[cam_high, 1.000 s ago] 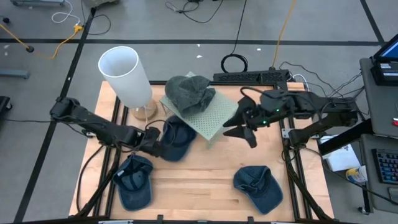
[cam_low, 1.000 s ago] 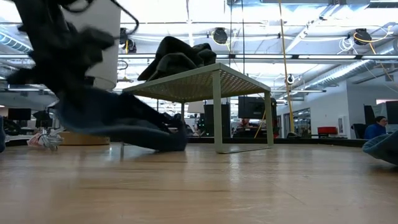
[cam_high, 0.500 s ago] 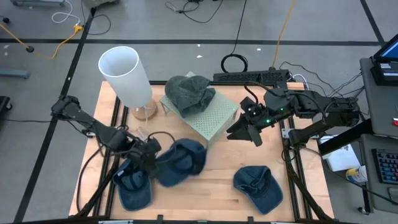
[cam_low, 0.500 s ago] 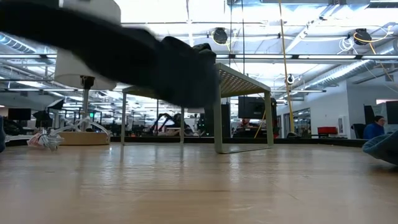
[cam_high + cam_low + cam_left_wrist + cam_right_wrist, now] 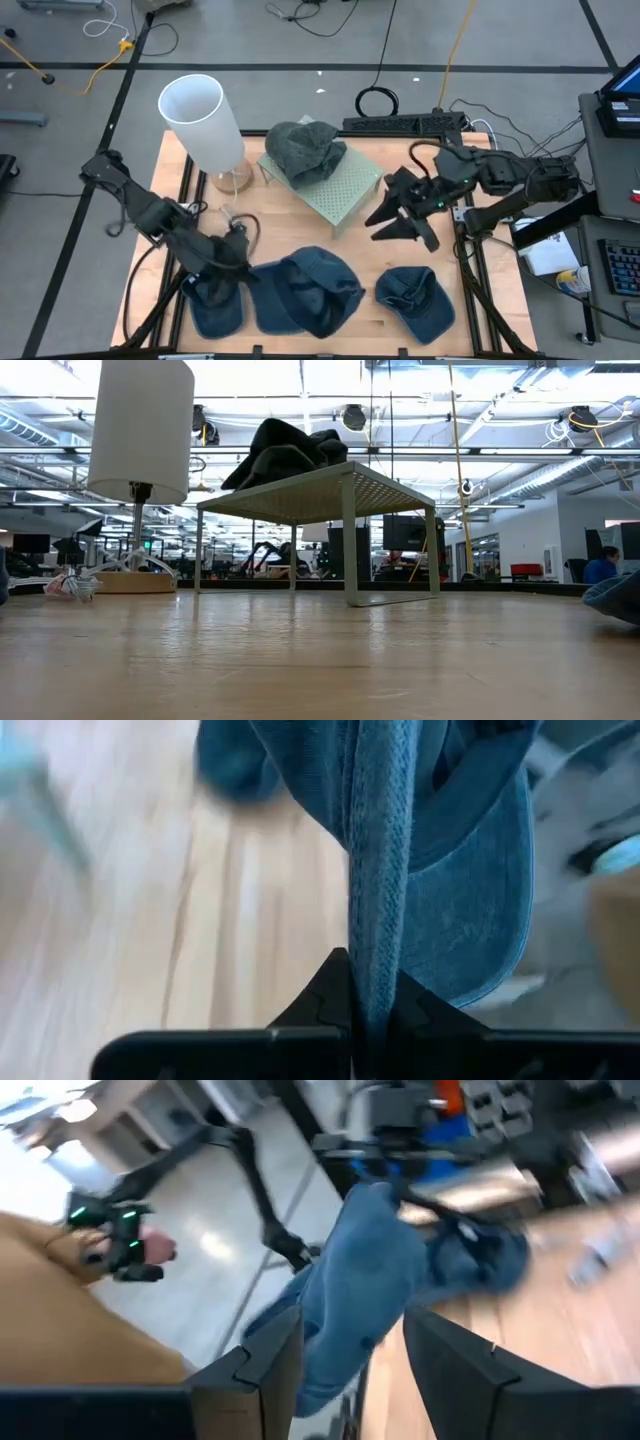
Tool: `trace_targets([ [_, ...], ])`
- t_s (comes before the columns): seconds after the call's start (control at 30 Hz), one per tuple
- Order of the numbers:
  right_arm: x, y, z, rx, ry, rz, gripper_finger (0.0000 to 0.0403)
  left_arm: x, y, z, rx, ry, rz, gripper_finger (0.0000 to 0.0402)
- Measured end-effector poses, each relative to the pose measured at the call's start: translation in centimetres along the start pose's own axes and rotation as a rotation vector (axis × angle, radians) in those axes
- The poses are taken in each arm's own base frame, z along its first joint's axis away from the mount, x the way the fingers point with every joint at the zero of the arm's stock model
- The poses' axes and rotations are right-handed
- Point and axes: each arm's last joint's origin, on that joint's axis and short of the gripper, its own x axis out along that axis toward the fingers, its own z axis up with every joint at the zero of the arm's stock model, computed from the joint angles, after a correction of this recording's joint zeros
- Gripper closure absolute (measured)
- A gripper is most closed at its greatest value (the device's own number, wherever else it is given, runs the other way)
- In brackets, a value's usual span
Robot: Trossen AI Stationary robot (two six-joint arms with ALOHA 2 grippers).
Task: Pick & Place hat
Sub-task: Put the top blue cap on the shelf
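Observation:
My left gripper (image 5: pixel 240 268) is shut on a blue denim cap (image 5: pixel 308 291) over the table's near middle. In the left wrist view the same cap (image 5: pixel 440 900) stretches away from the fingers. My right gripper (image 5: pixel 396 222) is open and touches nothing. It hovers right of the small green perforated table (image 5: pixel 335 185), and its wrist view looks toward the held cap (image 5: pixel 365 1280). A dark grey hat (image 5: pixel 303 150) lies on the green table's top (image 5: pixel 300 495). Two more blue caps lie flat on the wood, one near left (image 5: pixel 215 300) and one near right (image 5: pixel 416 300). My left gripper (image 5: pixel 372 1010) pinches the blue cap's edge (image 5: pixel 378 940) between its two fingers, a doubled band of denim standing on edge between them. The fingers come slanting down from the table's left. The cap spreads out to the right of the fingers. Whether it rests on the wood, I cannot tell.
A white lamp (image 5: pixel 203 122) stands at the far left corner on a wooden foot (image 5: pixel 100 582). Bare wood lies between the green table and the caps along the near edge. Cables and a power strip (image 5: pixel 400 123) lie on the floor beyond the far edge.
My left gripper has swung from beside the green table toward the near edge, carrying the blue cap with it. The cap left the spot by the green table, swept past the low camera and is out of its view now. My right gripper drifted slightly toward the near edge.

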Motion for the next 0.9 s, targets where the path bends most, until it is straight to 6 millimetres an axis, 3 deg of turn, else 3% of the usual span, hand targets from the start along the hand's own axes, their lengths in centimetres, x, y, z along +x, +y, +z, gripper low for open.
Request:
trace_targets([
  [0.23,0.2,2.5,0.5,-0.209,-0.127,0.133,0.0246,-3.7,0.0,2.9,0.047,-0.316,-0.119,0.0394],
  [0.37,0.2,3.2,1.0,-0.286,-0.253,0.06,0.0253,-5.2,0.2,4.2,0.073,-0.453,-0.164,0.0394],
  [0.6,1.7,3.7,2.2,-0.365,-0.421,0.09,0.0265,-4.6,1.2,5.5,0.031,-0.494,-0.159,0.0394],
  [0.9,4.9,3.2,1.7,-0.347,-0.396,0.09,0.0278,-2.8,3.2,6.8,-0.105,-0.454,-0.164,0.0394],
])
